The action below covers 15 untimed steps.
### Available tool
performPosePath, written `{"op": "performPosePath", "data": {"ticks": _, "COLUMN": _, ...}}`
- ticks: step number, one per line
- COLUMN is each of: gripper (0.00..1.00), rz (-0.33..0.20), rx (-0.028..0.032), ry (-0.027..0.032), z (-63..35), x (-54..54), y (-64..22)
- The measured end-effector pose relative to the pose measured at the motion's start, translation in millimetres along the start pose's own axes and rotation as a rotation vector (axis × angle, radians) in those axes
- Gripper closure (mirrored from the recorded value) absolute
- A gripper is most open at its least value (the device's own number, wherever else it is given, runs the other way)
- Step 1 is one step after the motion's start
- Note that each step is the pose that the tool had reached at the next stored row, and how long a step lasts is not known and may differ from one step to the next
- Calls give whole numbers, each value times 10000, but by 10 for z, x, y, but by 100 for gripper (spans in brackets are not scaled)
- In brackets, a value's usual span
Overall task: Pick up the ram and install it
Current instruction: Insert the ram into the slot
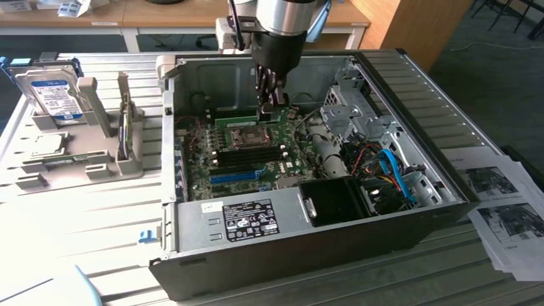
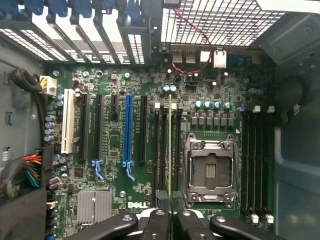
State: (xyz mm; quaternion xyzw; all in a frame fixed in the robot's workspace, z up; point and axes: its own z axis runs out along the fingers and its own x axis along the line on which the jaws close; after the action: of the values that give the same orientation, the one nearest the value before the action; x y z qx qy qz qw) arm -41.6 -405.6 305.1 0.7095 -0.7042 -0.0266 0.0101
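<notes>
My gripper (image 1: 272, 109) reaches down into the open computer case (image 1: 442, 191) from above and is shut on the ram (image 1: 238, 119), a thin green stick held level just above the motherboard (image 1: 255, 159). In the wrist view the ram (image 2: 170, 145) shows edge-on as a narrow yellow-green line running out from the gripper (image 2: 170, 217). It lies along the black memory slots (image 2: 162, 145) beside the CPU socket (image 2: 210, 170). Whether its lower edge touches a slot cannot be told.
A long blue slot (image 2: 128, 132) and black card slots lie beside the memory slots; more memory slots (image 2: 257, 160) flank the socket's other side. Cables (image 1: 391, 172) and drive cages crowd the case's right. A hard drive (image 1: 53, 95) stands in a grey holder at the exterior view's left; papers (image 1: 501, 204) lie at its right.
</notes>
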Motion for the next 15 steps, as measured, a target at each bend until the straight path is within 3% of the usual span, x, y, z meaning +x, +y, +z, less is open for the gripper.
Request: {"op": "performPosePath", "data": {"ticks": 15, "gripper": 89, "rz": 0, "rx": 1, "ry": 3, "z": 224, "x": 5, "y": -12}}
